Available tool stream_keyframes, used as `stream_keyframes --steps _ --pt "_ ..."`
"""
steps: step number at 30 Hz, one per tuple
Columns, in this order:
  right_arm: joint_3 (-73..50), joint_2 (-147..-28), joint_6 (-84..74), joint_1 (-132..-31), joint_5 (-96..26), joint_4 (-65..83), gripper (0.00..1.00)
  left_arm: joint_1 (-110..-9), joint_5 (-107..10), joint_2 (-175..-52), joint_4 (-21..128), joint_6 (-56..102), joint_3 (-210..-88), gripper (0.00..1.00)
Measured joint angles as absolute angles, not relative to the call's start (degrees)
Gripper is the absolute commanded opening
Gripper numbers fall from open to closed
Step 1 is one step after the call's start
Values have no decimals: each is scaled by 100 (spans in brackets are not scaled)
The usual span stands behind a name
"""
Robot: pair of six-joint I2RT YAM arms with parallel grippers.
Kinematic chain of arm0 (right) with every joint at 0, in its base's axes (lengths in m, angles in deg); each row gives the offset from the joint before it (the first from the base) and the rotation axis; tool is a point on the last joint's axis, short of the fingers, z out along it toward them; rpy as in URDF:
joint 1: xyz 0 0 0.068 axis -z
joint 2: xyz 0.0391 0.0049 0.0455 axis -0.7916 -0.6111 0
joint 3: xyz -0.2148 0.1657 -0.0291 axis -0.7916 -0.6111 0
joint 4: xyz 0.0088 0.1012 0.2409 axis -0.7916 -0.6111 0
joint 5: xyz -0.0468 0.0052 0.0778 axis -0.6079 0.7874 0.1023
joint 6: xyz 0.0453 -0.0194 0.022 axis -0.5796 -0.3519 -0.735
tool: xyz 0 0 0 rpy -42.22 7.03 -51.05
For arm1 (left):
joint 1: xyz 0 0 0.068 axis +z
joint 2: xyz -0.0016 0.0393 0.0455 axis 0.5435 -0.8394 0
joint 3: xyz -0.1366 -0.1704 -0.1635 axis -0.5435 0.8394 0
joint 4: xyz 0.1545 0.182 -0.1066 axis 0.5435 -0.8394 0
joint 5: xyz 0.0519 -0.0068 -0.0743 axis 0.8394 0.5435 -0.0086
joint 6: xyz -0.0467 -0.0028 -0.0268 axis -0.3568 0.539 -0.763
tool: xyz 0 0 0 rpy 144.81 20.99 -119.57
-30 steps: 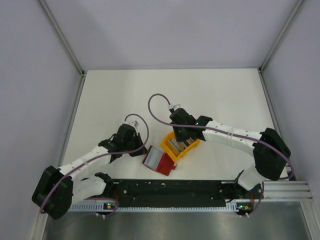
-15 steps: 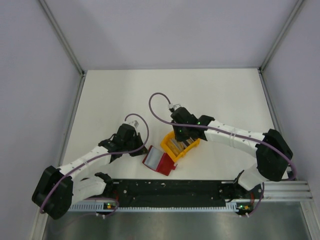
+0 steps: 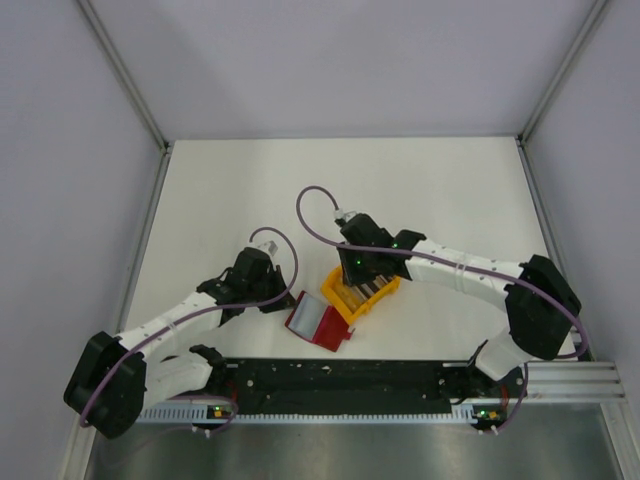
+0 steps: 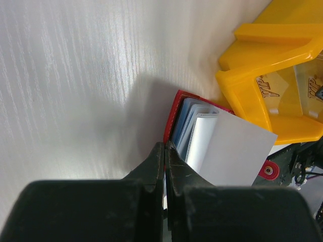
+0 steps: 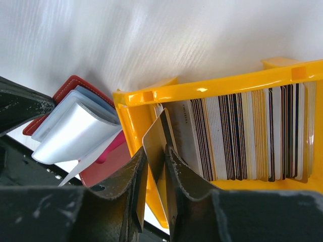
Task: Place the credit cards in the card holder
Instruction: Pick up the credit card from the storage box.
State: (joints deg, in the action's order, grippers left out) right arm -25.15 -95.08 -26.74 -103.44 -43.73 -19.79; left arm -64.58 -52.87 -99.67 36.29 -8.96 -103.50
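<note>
While right gripper (image 5: 156,151) stands spread around a card (image 5: 157,133) | left gripper (image 4: 165,147) pressed shut at holder (image 4: 171,116) | risk: loose card may slip into bin (image 5: 212,88)

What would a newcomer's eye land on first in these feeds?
The bright yellow bin at mid-table stands out first. It is packed with cards standing on edge, and the right arm hangs over it with one tan card between its jaws. Just left of the bin sits the red card holder, fanned open, with the left arm's shut jaws at its red edge.
</note>
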Motion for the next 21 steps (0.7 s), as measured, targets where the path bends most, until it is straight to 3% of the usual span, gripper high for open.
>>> stream_keyframes --steps 7,21 --pt "-2524 -9508 -2727 -10209 -4172 -1881 24 -6458 -5287 -9967 3629 -893 -10350 0" --pt "-2642 -9473 -2812 -10073 -3829 -1741 20 -6458 -5289 -9967 3629 -893 -10350 0"
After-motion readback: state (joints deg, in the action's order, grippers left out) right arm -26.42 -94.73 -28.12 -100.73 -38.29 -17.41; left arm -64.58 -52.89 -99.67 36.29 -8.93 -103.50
